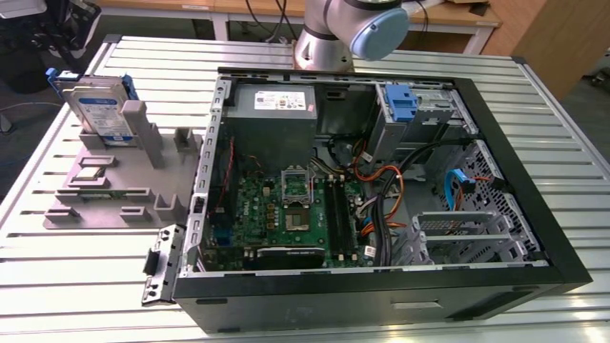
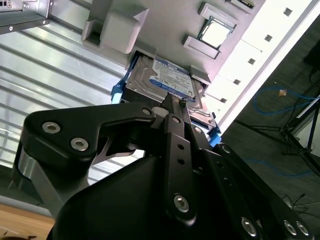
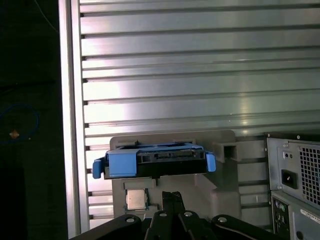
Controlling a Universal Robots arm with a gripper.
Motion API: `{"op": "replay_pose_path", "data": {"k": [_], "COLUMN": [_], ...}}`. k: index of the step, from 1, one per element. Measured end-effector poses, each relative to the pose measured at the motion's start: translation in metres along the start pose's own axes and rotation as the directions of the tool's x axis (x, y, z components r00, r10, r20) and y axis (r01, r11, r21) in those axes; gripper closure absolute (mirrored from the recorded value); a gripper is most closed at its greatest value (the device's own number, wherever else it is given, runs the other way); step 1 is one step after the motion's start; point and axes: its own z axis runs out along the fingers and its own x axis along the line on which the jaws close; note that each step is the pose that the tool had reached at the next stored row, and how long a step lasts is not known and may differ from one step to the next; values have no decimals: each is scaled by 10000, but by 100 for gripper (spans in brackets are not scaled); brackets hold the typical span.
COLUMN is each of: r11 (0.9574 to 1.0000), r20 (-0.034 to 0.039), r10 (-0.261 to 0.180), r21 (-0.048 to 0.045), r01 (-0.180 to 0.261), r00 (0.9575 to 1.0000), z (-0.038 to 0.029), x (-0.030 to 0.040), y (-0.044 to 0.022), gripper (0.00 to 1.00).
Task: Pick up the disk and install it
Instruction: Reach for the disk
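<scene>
- On the exterior view's left, the disk [image 1: 96, 107] stood on edge in a slot of the grey holder [image 1: 143, 187], label side out, blue bracket round its edges. It was not yet picked up.
- Just beside it, on the holder's flat part, lay a small square chip [image 1: 91, 174].
- From centre to the exterior view's right, the open PC case [image 1: 381, 304] lay on its side. The power-supply box [image 1: 276, 101] sat at its back, w/ an empty blue bracket [image 1: 401, 103] in the bay corner, well apart from the disk.
- Step in hand, as I judged it: lining up for the grasp. To do it well: centre over the disk's top edge, square to its flat faces, and pull straight along the slot so it doesn't bind.
- Jaws: in the second wrist view the gripper [image 2: 175, 101] had its fingers together or nearly so, holding nothing. The tips were near the disk's upper edge, prob. not touching, though that angle made it hard to tell.
</scene>
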Motion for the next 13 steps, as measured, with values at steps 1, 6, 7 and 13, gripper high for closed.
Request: {"op": "replay_pose_path", "data": {"k": [1,6,7,13], "r11": [10000,10000,10000,10000], "r20": [0,-1,-1,0], "r10": [0,-1,-1,0], "r21": [0,1,1,0], "r01": [0,1,1,0], "r00": [10000,10000,10000,10000], "z": [5,25,30,77], "x": [1,12,19,57], "y": [14,82,95,120], "gripper": [90,90,90,90]}}
